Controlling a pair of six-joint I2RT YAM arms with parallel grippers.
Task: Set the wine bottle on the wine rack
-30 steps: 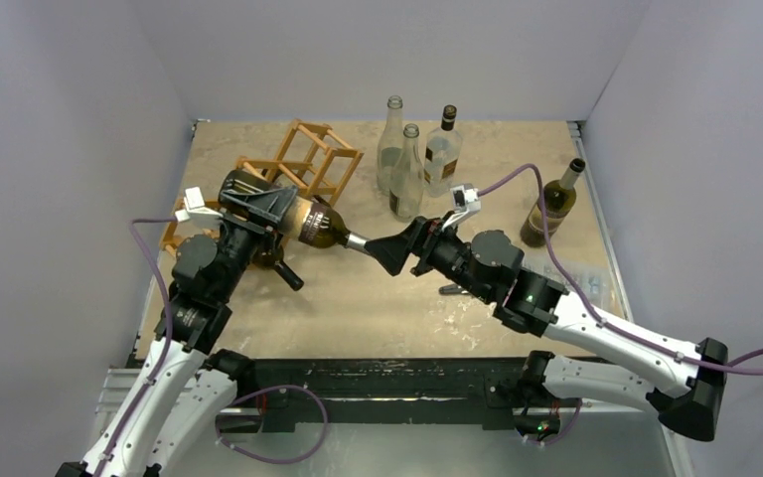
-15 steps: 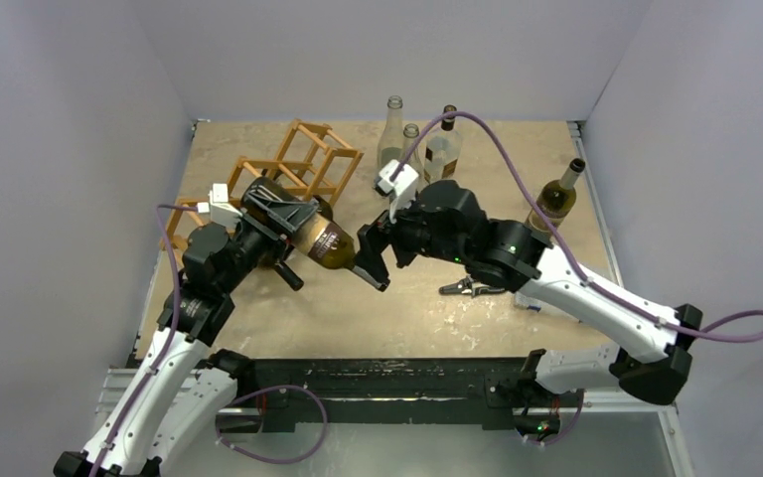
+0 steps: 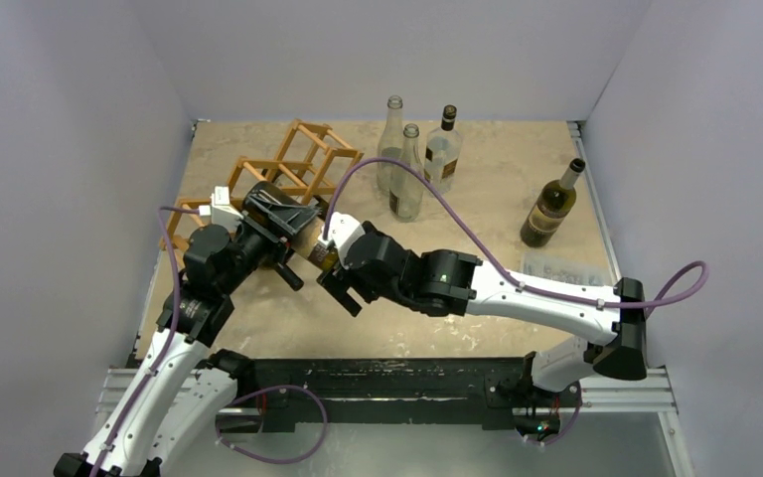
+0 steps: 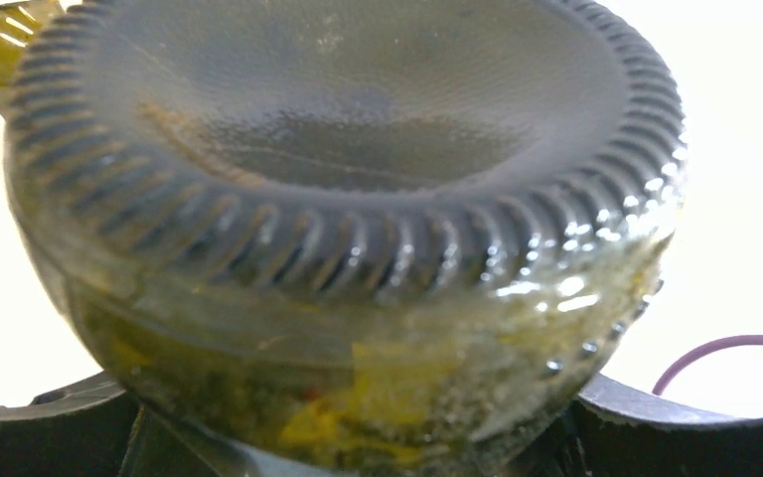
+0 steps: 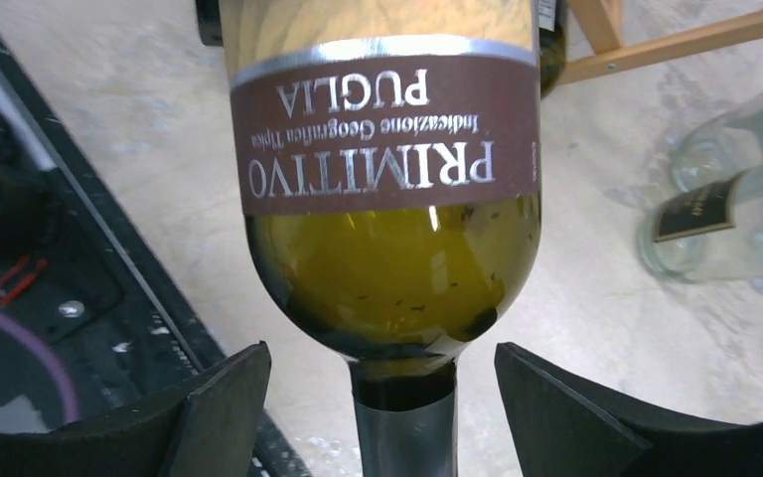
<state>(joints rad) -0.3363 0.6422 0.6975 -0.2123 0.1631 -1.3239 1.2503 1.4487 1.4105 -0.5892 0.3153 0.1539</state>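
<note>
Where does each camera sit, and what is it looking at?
Top external: high behind the arms, looking down at the table, wine rack, left arm and right arm.
Left wrist: on the left claw, facing the ridged bottom of the wine bottle; black fingers show below.
Right wrist: on the right claw, facing its label and neck; open fingers show either side.
Shared: both wrist views see one bottle.

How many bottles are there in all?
At least 6. Three stand together at the back: two clear bottles and a dark-capped bottle. A green bottle stands alone on the right. The wine bottle is held sideways beside the wine rack. At least one more dark bottle lies at the rack, partly hidden.
</note>
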